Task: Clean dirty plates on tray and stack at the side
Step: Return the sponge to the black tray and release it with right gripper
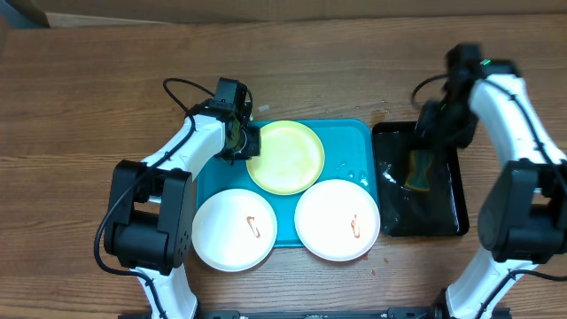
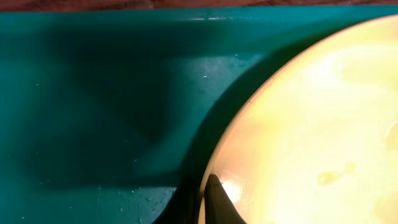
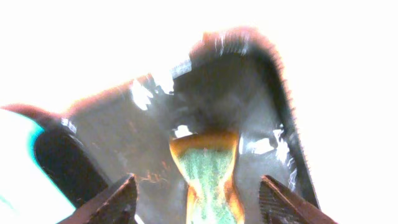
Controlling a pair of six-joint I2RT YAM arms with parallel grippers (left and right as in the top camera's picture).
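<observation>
A turquoise tray (image 1: pixel 354 142) holds three plates. The yellow-green plate (image 1: pixel 285 157) lies at its back. Two white plates (image 1: pixel 235 229) (image 1: pixel 337 219) with reddish smears lie at its front. My left gripper (image 1: pixel 241 140) is shut on the yellow-green plate's left rim. In the left wrist view one finger (image 2: pixel 217 205) lies on top of the plate (image 2: pixel 311 124), over the tray (image 2: pixel 93 93). My right gripper (image 1: pixel 431 133) hangs open over a green and yellow sponge (image 1: pixel 418 170). In the right wrist view the sponge (image 3: pixel 208 180) lies between the spread fingers (image 3: pixel 118 202), untouched.
The sponge lies in a narrow, wet black tray (image 1: pixel 421 213) right of the turquoise tray; its glossy floor (image 3: pixel 249 106) shows in the right wrist view. Bare wooden table (image 1: pixel 89 106) surrounds both trays. The two front plates overhang the turquoise tray's near edge.
</observation>
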